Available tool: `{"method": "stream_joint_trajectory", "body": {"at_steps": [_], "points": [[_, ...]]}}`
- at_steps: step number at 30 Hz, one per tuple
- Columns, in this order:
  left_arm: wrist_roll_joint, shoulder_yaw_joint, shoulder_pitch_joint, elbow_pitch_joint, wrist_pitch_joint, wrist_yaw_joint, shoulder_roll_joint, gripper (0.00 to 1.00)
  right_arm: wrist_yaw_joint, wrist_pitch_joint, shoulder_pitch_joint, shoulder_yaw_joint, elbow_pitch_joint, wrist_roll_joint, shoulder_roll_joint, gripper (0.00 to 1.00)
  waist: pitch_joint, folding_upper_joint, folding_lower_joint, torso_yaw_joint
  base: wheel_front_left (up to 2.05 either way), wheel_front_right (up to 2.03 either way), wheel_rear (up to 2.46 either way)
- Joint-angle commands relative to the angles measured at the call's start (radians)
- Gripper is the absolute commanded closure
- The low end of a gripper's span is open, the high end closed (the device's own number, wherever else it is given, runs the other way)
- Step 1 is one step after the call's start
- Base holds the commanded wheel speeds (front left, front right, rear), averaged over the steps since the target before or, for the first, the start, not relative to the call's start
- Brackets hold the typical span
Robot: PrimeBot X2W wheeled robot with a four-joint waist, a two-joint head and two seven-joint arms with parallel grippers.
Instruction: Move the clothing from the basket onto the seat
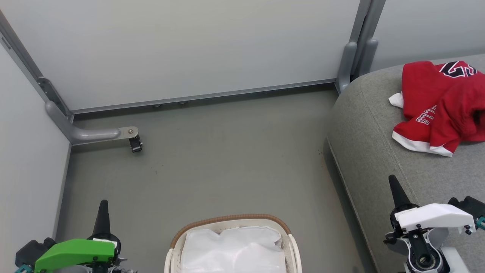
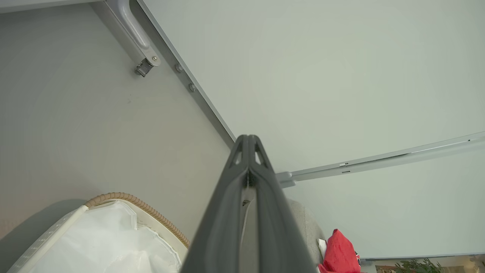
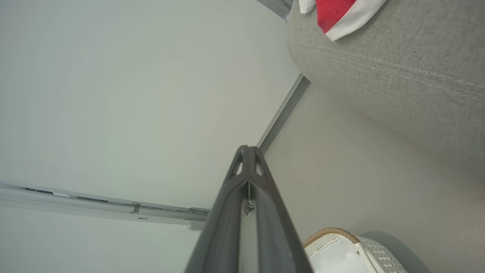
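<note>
The red clothing (image 1: 441,106) with white trim and lettering lies crumpled on the grey seat (image 1: 379,151) at the right; a corner of the clothing (image 3: 337,15) and part of the seat (image 3: 398,72) appear in the right wrist view, and the clothing (image 2: 339,256) shows small in the left wrist view. The basket (image 1: 231,222) stands on the floor at bottom centre, with only its white liner cloth (image 1: 233,248) showing inside. My left gripper (image 1: 103,212) is shut and empty at the lower left, left of the basket. My right gripper (image 1: 395,189) is shut and empty, over the seat's front edge.
Pale partition walls on grey metal frames close off the back and left. A grey wall foot with a small caster (image 1: 135,144) juts onto the floor at the left. An upright frame post (image 1: 350,64) stands at the seat's far corner.
</note>
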Motion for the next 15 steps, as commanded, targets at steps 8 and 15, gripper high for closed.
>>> {"method": "stream_joint_trajectory", "body": {"at_steps": [8, 15], "points": [[-0.100, 0.008, -0.033, -0.026, 0.028, -0.002, 0.008, 1.00, -0.001, 0.027, 0.013, -0.011, -0.034, 0.106, -0.007, 1.00, -0.001, 0.0000, 0.0000, 0.001, 0.00, 0.00, 0.00], [-0.159, 0.010, -0.040, -0.036, 0.044, -0.002, 0.009, 1.00, -0.001, 0.044, 0.018, -0.016, -0.048, 0.169, -0.008, 1.00, -0.002, 0.0000, 0.0000, 0.002, 0.00, 0.00, 0.00]]}}
